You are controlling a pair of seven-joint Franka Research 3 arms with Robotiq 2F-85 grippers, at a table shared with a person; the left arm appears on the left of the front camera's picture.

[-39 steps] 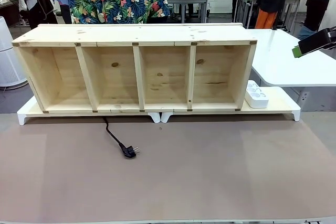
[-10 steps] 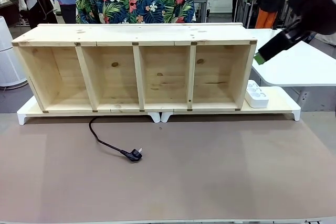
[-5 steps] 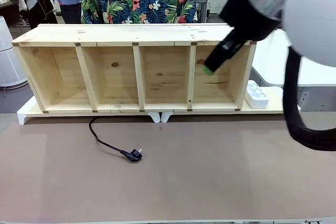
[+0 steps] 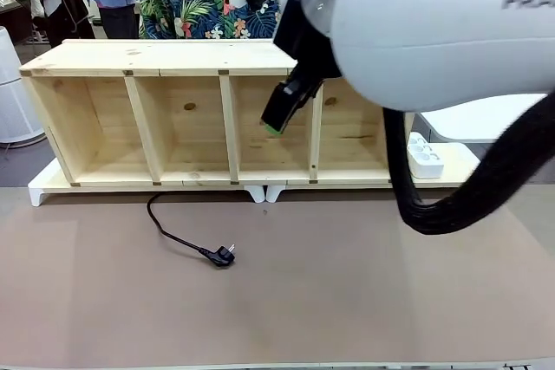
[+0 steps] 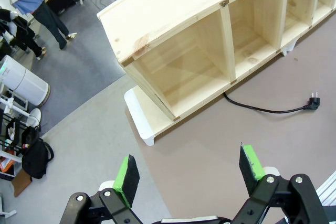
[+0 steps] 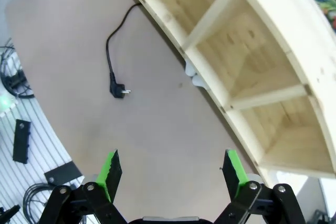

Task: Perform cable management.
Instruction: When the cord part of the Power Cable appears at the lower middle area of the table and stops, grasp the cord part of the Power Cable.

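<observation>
Front view: we see the cable [image 4: 173,236] lying on the mat just before the wooden shelf [image 4: 221,58], outside its compartments, with the plug [image 4: 221,255] farthest from it. A white power strip [image 4: 423,158] sits beside the shelf's right end. The right gripper [image 6: 170,169] and the left gripper [image 5: 186,171] both have their jaws spread.

— What covers the tabletop [image 4: 364,301]?
— A plain brown surface, bare across the near and right parts.
— And lying on it?
— The cable [image 4: 178,239], left of the middle. It curves from the front edge of the left riser [image 4: 42,186] to its plug [image 4: 222,256], which lies flat with the pins pointing right.
— The risers?
— Two low white ones stand end to end along the far side, and the right riser [image 4: 473,175] meets the left near the middle. They carry a wooden shelf [image 4: 217,58] with four open compartments. A white power strip [image 4: 424,160] lies on the right riser, just beside the shelf's right end.
</observation>
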